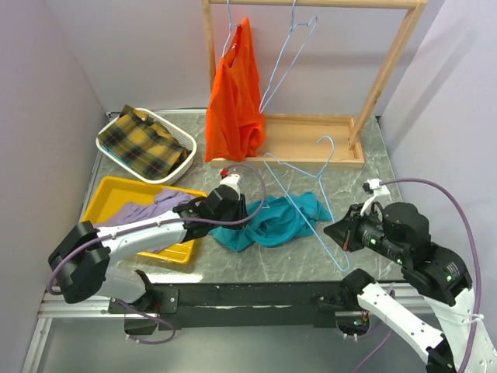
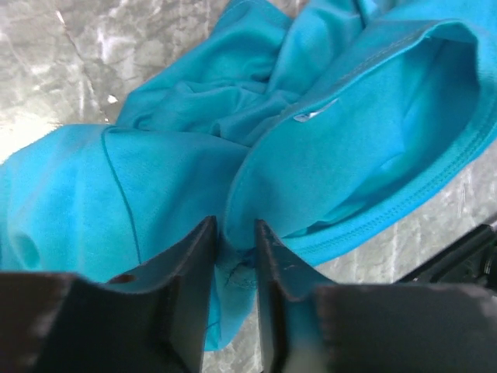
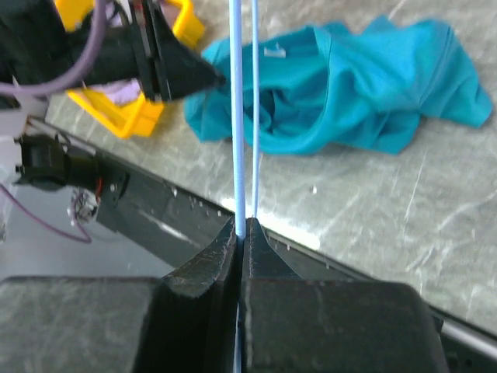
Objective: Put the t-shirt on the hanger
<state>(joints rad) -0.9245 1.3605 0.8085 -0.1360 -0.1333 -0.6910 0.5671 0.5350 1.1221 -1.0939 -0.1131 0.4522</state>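
Note:
The teal t-shirt (image 1: 273, 221) lies crumpled on the grey table, its neck opening facing up; it also shows in the left wrist view (image 2: 365, 132) and the right wrist view (image 3: 349, 85). My left gripper (image 1: 242, 211) (image 2: 235, 249) is closing on a fold of the shirt near its collar edge. The pale-blue wire hanger (image 1: 318, 177) is held up above the table, with one long side over the shirt's right part. My right gripper (image 1: 331, 231) (image 3: 241, 227) is shut on the hanger's wire (image 3: 238, 116) at its near end, right of the shirt.
A wooden rack (image 1: 311, 140) stands at the back with an orange garment (image 1: 233, 101) and a spare hanger (image 1: 291, 54). A white basket (image 1: 180, 165) holds plaid cloth. A yellow tray (image 1: 116, 194) with lilac cloth (image 1: 159, 206) lies beside my left arm.

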